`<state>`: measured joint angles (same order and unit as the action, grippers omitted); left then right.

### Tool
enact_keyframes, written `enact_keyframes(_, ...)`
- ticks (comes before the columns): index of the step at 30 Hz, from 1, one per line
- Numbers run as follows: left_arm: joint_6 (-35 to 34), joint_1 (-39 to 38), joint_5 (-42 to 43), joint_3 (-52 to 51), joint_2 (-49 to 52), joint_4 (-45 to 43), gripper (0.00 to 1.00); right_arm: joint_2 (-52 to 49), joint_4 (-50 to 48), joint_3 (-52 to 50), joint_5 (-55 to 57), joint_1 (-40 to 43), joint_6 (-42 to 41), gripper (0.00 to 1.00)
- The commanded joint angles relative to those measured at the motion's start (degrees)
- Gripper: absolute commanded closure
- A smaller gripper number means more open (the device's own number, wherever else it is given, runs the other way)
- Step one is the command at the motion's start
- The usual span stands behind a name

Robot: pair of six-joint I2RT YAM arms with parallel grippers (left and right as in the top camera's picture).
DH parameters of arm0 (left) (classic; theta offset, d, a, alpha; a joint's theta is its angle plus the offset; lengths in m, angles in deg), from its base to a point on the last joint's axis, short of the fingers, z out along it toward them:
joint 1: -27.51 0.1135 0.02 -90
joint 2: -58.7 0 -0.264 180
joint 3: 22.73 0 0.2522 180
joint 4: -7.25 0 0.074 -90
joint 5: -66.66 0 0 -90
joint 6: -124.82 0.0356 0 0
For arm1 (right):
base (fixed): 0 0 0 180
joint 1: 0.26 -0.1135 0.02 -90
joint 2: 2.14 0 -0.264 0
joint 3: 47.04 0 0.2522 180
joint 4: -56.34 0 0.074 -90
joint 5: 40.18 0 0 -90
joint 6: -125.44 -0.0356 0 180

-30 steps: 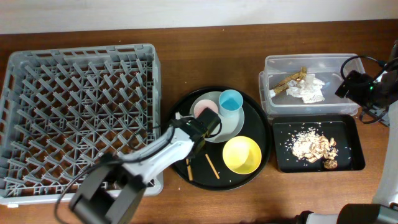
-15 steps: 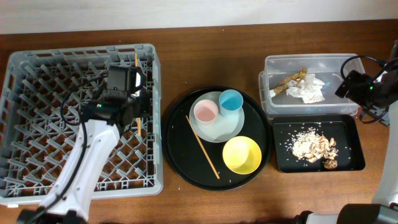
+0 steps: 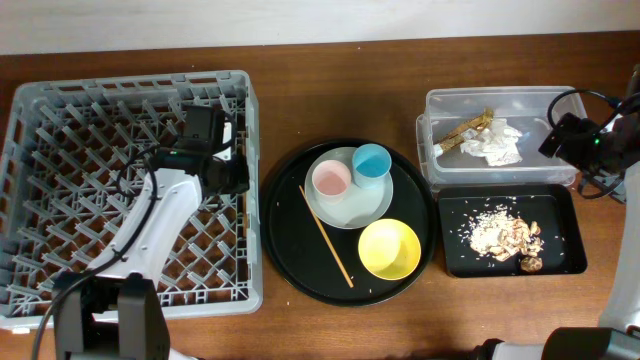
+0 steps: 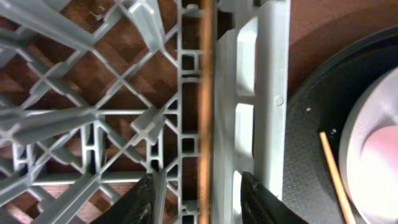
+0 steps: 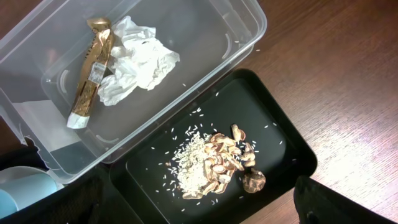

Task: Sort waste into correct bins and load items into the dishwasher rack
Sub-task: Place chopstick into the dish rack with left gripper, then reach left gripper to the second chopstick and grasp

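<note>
Grey plastic rack [image 3: 120, 84] takes up the left end of the wooden table [image 3: 450, 320], a square crate with a lattice of pegs. One thin wooden chopstick [image 4: 204, 93] lies flat inside it, tight along the right wall. The left claw [image 4: 200, 183] sits right over that stick with a finger on each side, spread apart and not pinching it.

Mid-table there's the round black tray [image 3: 290, 265], its left rim just beside the rack's right wall. On it: a white plate [image 3: 350, 210] with a pink cup [image 3: 331, 179] and a blue cup [image 3: 371, 163] standing on it. A glossy yellow bowl [image 3: 389, 249] sits toward the tray's front right, and the other chopstick [image 3: 326, 237] lies diagonally across the left half.

Back right corner of the table: a clear tub [image 3: 450, 100] holding a gold-brown wrapper strip [image 5: 93, 68] and a crumpled white paper wad [image 5: 140, 65], touching each other. The shallow black tray [image 3: 560, 205] butts up against the tub's front side, with beige grains and brown food scraps [image 5: 217, 165] piled around its middle.

The right claw [image 5: 199, 202] hangs above those two bins, spread wide. There's only a slim strip of bare wood between the round tray and the bins, and more room along the table's front edge.
</note>
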<state>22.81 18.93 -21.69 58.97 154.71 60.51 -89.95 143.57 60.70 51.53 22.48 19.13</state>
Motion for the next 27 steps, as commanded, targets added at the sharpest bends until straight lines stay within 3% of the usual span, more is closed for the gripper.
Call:
enact_keyframes(1,-0.37,-0.72,2.03,3.32,-1.01,0.66,0.56,0.28,0.07,0.81,0.94,0.15,0.0,0.01)
enact_keyframes(3,-0.37,-0.72,2.29,5.81,-3.02,3.13,0.56,0.28,0.07,0.81,0.92,0.15,0.0,0.01)
enact_keyframes(5,-0.39,-0.79,8.74,8.04,-6.93,7.78,0.6,0.28,0.07,0.81,0.92,0.15,0.0,0.01)
enact_keyframes(7,-4.63,-1.53,15.17,8.09,-11.23,11.41,0.85,0.28,0.07,0.81,0.92,0.15,0.0,0.01)
enact_keyframes(11,-14.58,-11.96,15.52,7.26,-12.66,16.94,0.99,0.28,0.07,0.81,0.92,0.15,0.0,0.01)
enact_keyframes(14,-21.57,-23.15,13.88,4.48,-12.24,11.19,0.91,0.28,0.07,0.81,0.92,0.15,0.0,0.01)
enact_keyframes(15,-25.42,-27.12,10.38,3.19,-11.89,8.35,0.89,0.28,0.07,0.81,0.92,0.15,0.0,0.01)
enact_keyframes(16,-31.5,-33.38,1.11,2.19,-10.25,6.19,0.79,0.28,0.07,0.81,0.92,0.15,0.0,0.01)
enact_keyframes(18,-38.16,-38.82,-6.88,2.21,-7.04,6.16,0.69,0.28,0.07,0.81,0.92,0.15,0.0,0.01)
enact_keyframes(21,-45.94,-42.71,-12.09,2.21,-0.55,6.12,0.63,0.28,0.07,0.81,0.92,0.15,0.0,0.01)
enact_keyframes(27,-51.84,-42.64,-12.02,2.19,10.19,6.14,0.63,0.28,0.07,0.81,0.92,0.15,0.0,0.01)
